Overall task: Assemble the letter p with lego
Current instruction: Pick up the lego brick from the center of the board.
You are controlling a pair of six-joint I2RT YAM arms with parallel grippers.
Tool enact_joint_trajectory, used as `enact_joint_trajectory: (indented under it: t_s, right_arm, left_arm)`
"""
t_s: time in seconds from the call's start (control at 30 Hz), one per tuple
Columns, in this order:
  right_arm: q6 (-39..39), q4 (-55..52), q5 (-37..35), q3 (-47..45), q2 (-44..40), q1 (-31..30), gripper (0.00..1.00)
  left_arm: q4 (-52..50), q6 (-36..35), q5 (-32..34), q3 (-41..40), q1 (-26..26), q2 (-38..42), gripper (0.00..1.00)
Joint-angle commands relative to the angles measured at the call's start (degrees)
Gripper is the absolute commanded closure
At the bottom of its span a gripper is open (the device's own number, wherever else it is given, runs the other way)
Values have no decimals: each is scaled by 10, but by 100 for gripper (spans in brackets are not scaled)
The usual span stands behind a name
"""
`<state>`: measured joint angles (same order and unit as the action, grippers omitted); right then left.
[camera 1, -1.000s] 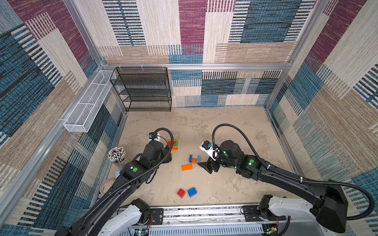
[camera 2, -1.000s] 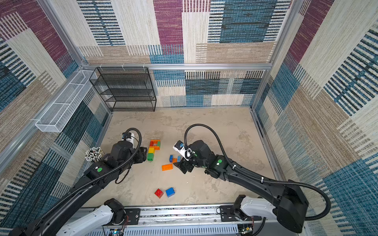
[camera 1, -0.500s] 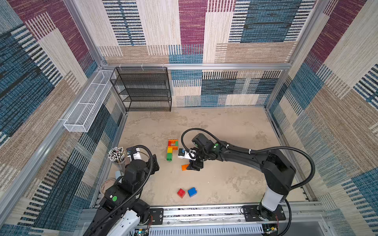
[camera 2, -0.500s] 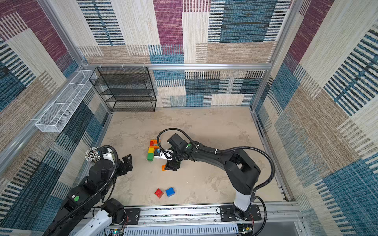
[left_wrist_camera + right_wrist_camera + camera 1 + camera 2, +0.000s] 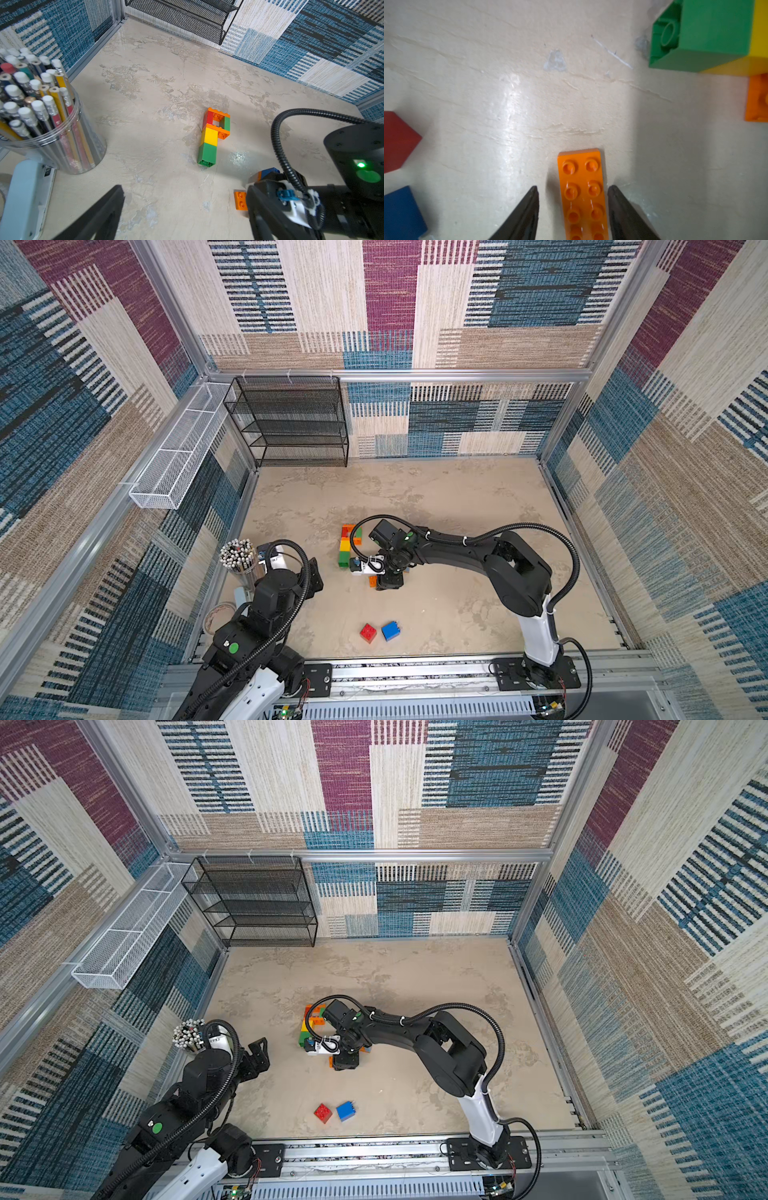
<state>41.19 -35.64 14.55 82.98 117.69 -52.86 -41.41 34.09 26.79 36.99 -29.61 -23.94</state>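
The lego P (image 5: pixel 209 136) lies flat near the middle of the counter (image 5: pixel 457 497), with an orange, red and green loop above a yellow and green stem. Near its green foot a loose orange plate (image 5: pixel 582 187) lies studs up. The right end effector (image 5: pixel 572 188) straddles the plate, fingers released and not clamped on it. A small blue-and-orange piece (image 5: pixel 267 173) sits just beside that wrist. In both top views the right arm's wrist and cable loop cover most of the plate and cross part of the letter. A red brick (image 5: pixel 368 632) and a blue brick (image 5: pixel 390 630) lie side by side, well apart toward the front rail. The left end effector (image 5: pixel 314 578) hangs spread and empty by the left edge, next to a clear cup of pencils (image 5: pixel 47 116). A black mesh rack (image 5: pixel 291 423) stands in the far corner.
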Motion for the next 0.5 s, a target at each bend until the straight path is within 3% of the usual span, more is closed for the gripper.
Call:
enact_joint_trajectory:
  t_s: [0.0, 0.47]
  right_arm:
    - [8, -4, -26, 2, 4, -2, 46]
    - [6, 24, -51, -21, -21, -11, 67]
  left_arm:
    - [-3, 6, 7, -1, 1, 2, 7]
    - [-1, 6, 10, -3, 1, 4, 7]
